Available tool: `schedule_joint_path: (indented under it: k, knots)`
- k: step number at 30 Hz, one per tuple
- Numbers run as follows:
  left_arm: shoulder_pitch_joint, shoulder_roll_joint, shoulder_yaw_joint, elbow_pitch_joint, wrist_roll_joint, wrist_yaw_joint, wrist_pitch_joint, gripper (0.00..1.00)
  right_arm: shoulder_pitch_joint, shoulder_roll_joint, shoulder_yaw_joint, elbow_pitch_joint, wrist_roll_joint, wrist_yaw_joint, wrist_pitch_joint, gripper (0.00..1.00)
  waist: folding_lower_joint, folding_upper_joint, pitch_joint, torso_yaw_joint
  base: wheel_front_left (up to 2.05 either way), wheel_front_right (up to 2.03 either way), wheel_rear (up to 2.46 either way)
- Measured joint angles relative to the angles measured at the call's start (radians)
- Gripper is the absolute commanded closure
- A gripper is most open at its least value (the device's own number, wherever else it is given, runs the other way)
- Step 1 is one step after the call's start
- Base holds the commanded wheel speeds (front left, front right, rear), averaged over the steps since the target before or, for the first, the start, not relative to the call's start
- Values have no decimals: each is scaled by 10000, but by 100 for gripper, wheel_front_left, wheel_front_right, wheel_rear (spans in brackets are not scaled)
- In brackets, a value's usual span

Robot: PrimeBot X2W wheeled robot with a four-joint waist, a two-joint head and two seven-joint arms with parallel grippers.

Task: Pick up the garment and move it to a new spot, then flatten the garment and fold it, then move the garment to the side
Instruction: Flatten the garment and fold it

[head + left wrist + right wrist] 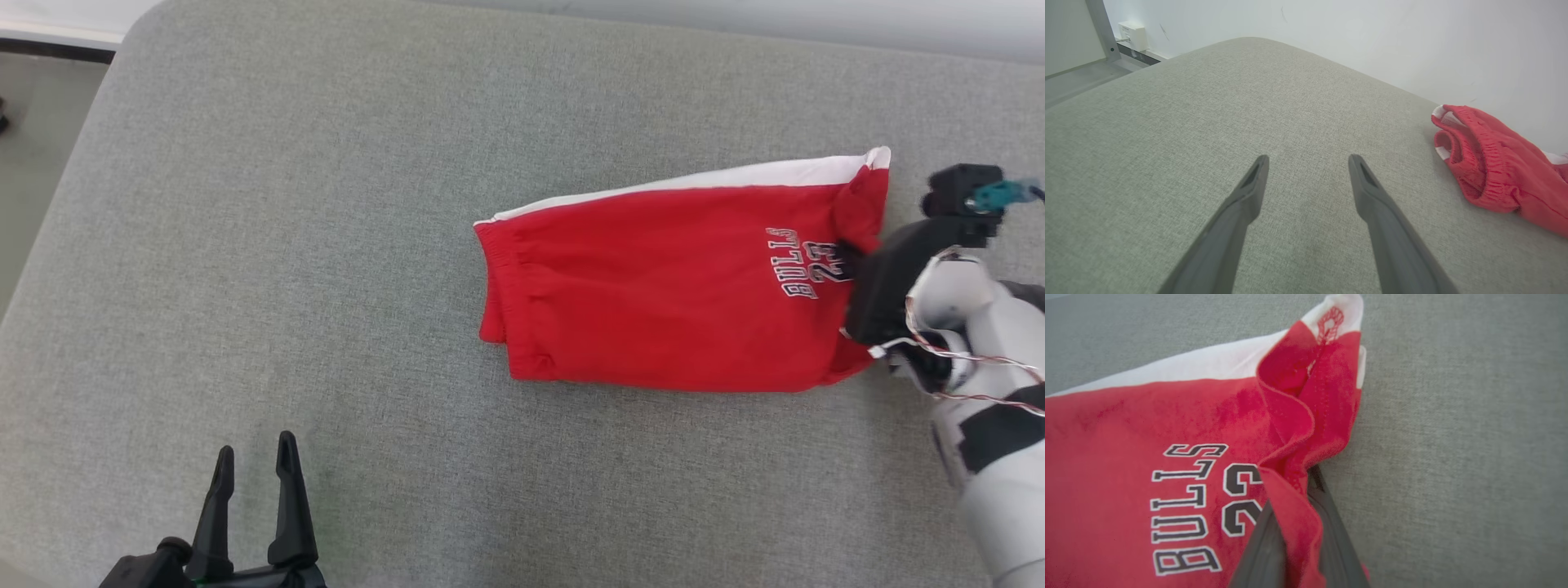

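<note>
The right hand [1294, 498] is clenched on the hem of the red shorts [669, 294], which lie flat at 3 o'clock on the grey surface [326, 245]. They look folded leg over leg, so only moving them aside seems left. The print reads "BULLS 23". The left hand [255, 447] hangs released at 7 o'clock.

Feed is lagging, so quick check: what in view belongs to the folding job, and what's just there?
Job: red fabric shorts with white side stripe; right gripper, shut on their hem; left gripper, open, empty.
Just there: grey woven-fabric surface underneath; white box at the wall's foot.
</note>
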Motion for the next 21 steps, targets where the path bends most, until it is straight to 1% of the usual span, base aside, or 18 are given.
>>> schedule_joint_path:
  k: [4, 7, 10, 15, 19, 21]
  knots:
    - [12, -2, 38, 19, -44, 4, 0, 0, 359, -449, -443, -222, -130, -6, -244, 100, 1, 2, -210, -36, 0, 0, 0]
    - [86, -2, 104, -15, -111, 2, 0, 0, 787, -834, -646, -706, -280, -12, -399, 100, 0, 0, -406, -94, 0, 0, 0]
    - [206, -6, 98, -27, -142, 4, 0, 0, 1257, -1216, -972, -1166, -433, -13, -316, 100, 1, 1, -602, -184, 0, 0, 0]
    - [235, -4, 12, -38, -150, 4, 0, 0, 1977, -1668, -1526, -2148, -982, -15, -75, 100, 0, 1, -891, -351, 0, 0, 0]
    - [245, -2, -35, -40, -203, 4, 0, 0, 2283, -1703, -1557, -3319, -1476, -13, 322, 100, 0, 1, -1010, -481, 0, 0, 0]
    - [246, -6, -61, -38, -211, 12, 0, 0, 2284, -1526, -1469, -3935, -1588, -15, 616, 100, 0, 1, -1041, -536, 0, 0, 0]
